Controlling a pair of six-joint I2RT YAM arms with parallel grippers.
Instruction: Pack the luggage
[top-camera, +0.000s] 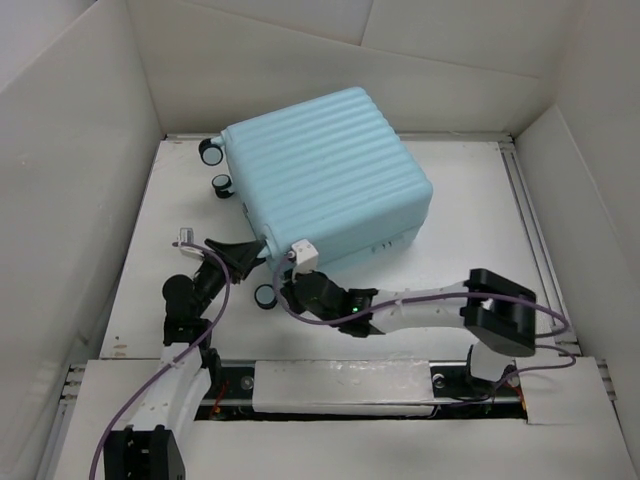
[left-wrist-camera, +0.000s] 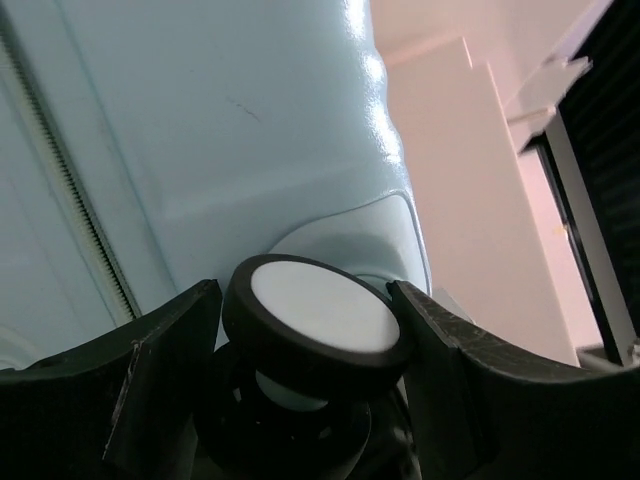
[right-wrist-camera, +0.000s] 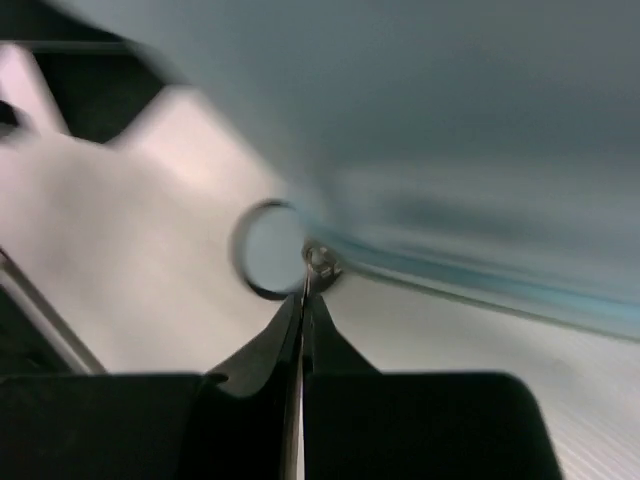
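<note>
The pale aqua-blue luggage (top-camera: 325, 180) lies closed on the white table (top-camera: 470, 250), its ribbed shell up and its wheeled end to the left. My left gripper (top-camera: 243, 253) is at its near-left corner. In the left wrist view the left gripper (left-wrist-camera: 310, 335) is closed around a black-and-white caster wheel (left-wrist-camera: 318, 310). My right gripper (top-camera: 292, 268) is at the near edge of the luggage. In the right wrist view the right gripper (right-wrist-camera: 303, 295) is shut on the small metal zipper pull (right-wrist-camera: 320, 263), beside another wheel (right-wrist-camera: 268, 248).
White panel walls (top-camera: 70, 150) enclose the table on the left, back and right. Two more caster wheels (top-camera: 211, 152) stick out at the far left of the luggage, and one (top-camera: 265, 296) sits by the right gripper. The arm bases stand on a rail (top-camera: 340, 385) at the near edge.
</note>
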